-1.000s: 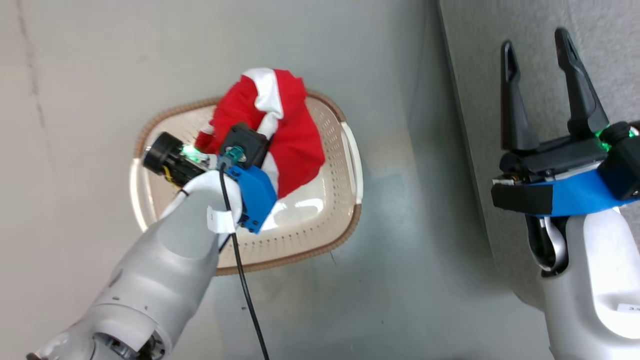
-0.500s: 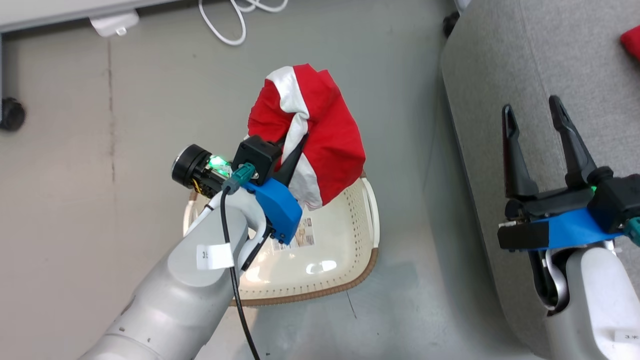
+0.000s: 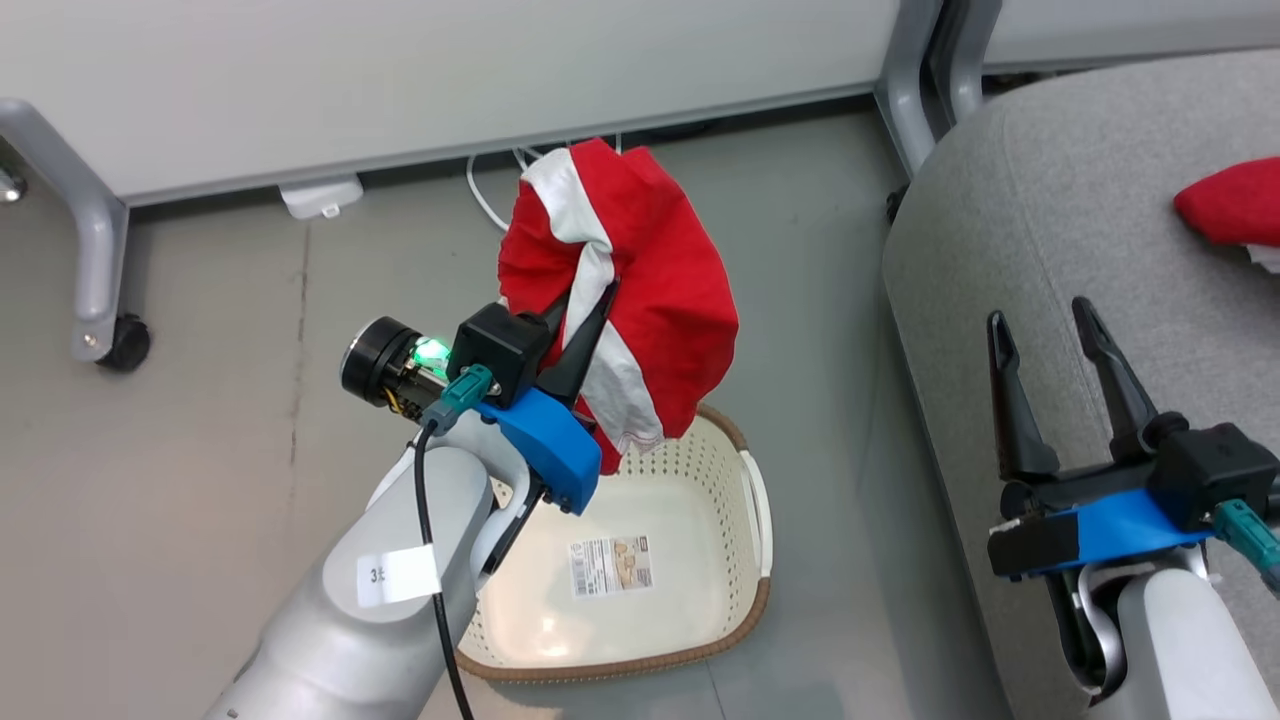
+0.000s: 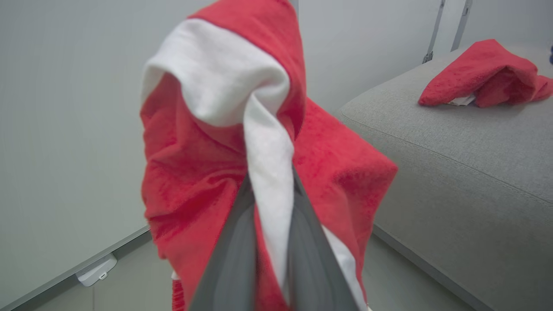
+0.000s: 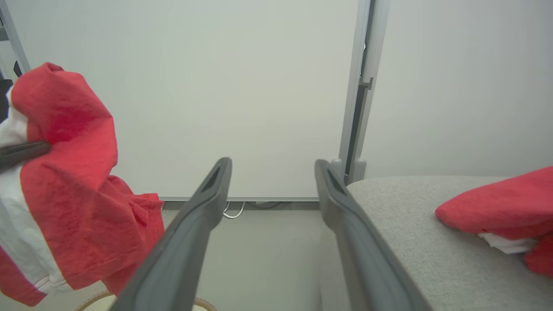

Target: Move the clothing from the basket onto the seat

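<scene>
Striped clothing (image 3: pixel 650 260) is pinched by the left gripper (image 3: pixel 595 305) and held up clear of the basket (image 3: pixel 710 470); plain red clothing (image 3: pixel 1235 200) is laid on the seat (image 3: pixel 1050 200). The right gripper (image 3: pixel 1038 315) is spread.

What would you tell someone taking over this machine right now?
Left tool: shut on the striped garment, held in the air above the basket.
Right tool: open, holding nothing, over the seat's near edge.
Done: the red garment lies on the seat; the striped one is out of the basket.
Left: carry the striped garment right to the seat and let go. The arm hides part of the basket floor, so check it afterwards.
</scene>
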Motion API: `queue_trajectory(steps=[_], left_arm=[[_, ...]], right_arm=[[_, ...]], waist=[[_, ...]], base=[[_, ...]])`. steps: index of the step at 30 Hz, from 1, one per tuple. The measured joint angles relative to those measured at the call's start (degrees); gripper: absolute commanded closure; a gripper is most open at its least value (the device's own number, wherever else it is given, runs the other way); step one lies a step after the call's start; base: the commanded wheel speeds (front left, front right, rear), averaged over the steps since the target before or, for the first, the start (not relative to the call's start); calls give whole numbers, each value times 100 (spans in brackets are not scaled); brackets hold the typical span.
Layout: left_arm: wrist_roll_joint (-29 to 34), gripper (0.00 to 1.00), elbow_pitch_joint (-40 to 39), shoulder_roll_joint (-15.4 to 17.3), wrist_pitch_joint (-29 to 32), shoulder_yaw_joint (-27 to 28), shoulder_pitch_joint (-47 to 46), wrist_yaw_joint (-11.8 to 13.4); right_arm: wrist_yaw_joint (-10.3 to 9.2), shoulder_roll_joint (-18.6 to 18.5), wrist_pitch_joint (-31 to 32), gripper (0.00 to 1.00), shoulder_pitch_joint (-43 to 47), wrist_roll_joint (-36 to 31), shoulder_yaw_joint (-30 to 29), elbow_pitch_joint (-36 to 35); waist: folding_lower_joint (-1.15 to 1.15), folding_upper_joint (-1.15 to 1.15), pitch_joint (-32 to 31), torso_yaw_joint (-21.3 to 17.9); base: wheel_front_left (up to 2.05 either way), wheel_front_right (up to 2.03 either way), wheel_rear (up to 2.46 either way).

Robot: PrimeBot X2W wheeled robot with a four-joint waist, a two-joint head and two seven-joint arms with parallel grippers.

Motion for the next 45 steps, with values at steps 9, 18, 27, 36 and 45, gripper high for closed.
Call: queue_trajectory(steps=[9, 18, 27, 36, 45], left_arm=[[36, 100, -416, -10, 0, 54, 281, -23], [-37, 100, -716, -2, 0, -48, 535, -67], [-86, 100, -876, 48, 75, -144, 664, -67], [-107, 100, -993, 82, 97, -199, 669, -30], [-68, 100, -1062, 18, 96, -344, 645, -29]], right_arm=[[0, 24, 0, 0, 356, 8, -57, 107], [0, 27, 0, 0, 581, 8, -54, 196], [0, -37, 0, 0, 666, 54, 127, 230], [0, -655, 0, 0, 379, 403, 1180, 246], [0, -1489, 0, 0, -339, 914, 2621, 541]], waist=[[0, 0, -521, 83], [1, 0, -865, 168], [1, 0, -984, 216], [1, 0, -919, 259], [2, 0, -782, 371]], base=[[0, 0, 0], [0, 0, 0], [0, 0, 0], [0, 0, 0], [0, 0, 0]])
